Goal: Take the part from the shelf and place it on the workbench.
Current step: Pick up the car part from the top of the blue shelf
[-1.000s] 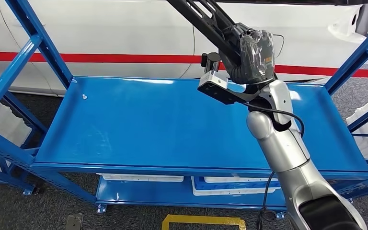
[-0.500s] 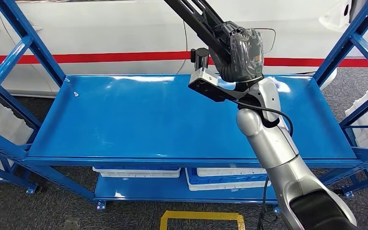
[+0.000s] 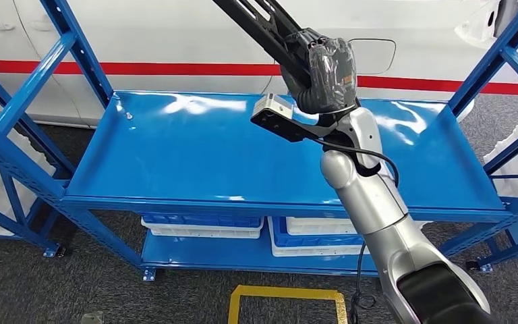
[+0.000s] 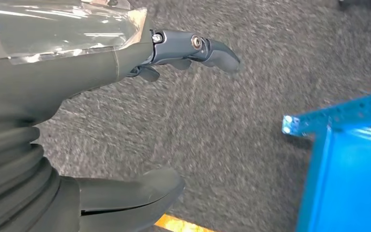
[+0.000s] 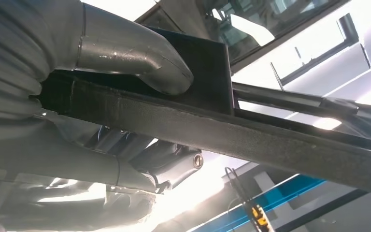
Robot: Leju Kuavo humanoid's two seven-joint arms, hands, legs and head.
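Right robot hand [image 3: 324,67], wrapped in clear plastic, sits in the upper middle of the head view, raised above the shelf and closed around a long black part [image 3: 253,17]. That part runs as a dark slotted bar from the hand up toward the top edge of the frame, left of centre. In the right wrist view the thick grey thumb [image 5: 135,60] presses on one face of the black bar [image 5: 251,137] while darker fingers [image 5: 174,162] curl under the other side.

Behind everything, a white car [image 3: 175,34] with a red stripe fills the top of the head view. A blue metal shelf [image 3: 189,155] spans most of the frame, its glossy top deck reflecting light. The robot's silver right arm [image 3: 378,216] rises from the lower right corner to the hand. On the lower deck sit shallow white and blue trays [image 3: 202,226]. Grey carpet lies beneath, with a yellow floor marking [image 3: 283,297] at the bottom centre.

Left robot hand [image 4: 92,121] hangs over grey carpet in the left wrist view, fingers [image 4: 207,46] apart from the thumb, holding nothing, with a blue shelf corner [image 4: 338,145] at the right of that picture.
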